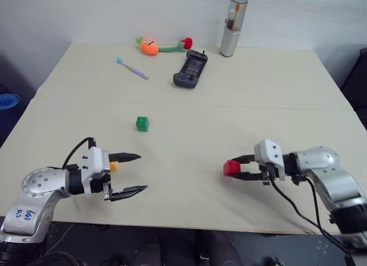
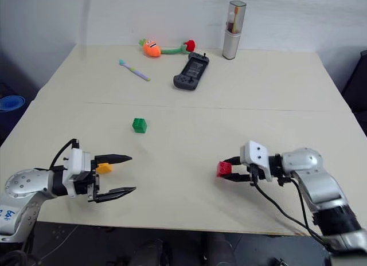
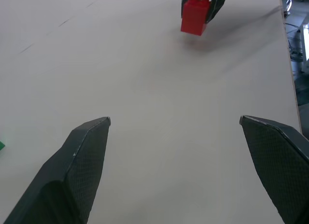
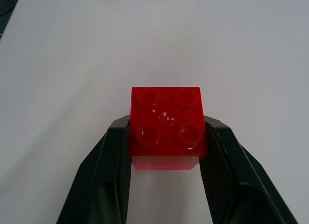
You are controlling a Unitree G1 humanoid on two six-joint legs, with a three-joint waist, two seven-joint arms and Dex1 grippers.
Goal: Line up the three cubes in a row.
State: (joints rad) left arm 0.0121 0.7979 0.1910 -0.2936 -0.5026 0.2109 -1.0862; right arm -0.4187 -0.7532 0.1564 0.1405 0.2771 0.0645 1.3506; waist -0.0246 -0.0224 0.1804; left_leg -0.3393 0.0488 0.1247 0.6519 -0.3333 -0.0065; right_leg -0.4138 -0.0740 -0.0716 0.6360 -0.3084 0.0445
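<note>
Red cube sat clamped between the two black fingers of the right gripper, studs facing the wrist camera, at the near right part of the pale surface. Whether it touched the surface could not be told. Green cube stood alone on the surface, left of centre, well apart from both grippers. Yellow-orange cube lay just beside the left gripper, partly hidden by its upper finger; contact could not be judged. The left gripper's fingers were spread wide, grasping nothing, pointing across the surface toward the red cube. The three cubes formed a loose triangle, not a row.

At the far side of the surface lay a black controller, a toothbrush to its left, a plush carrot near the far edge, and an upright toothbrush case to the right of the controller.
</note>
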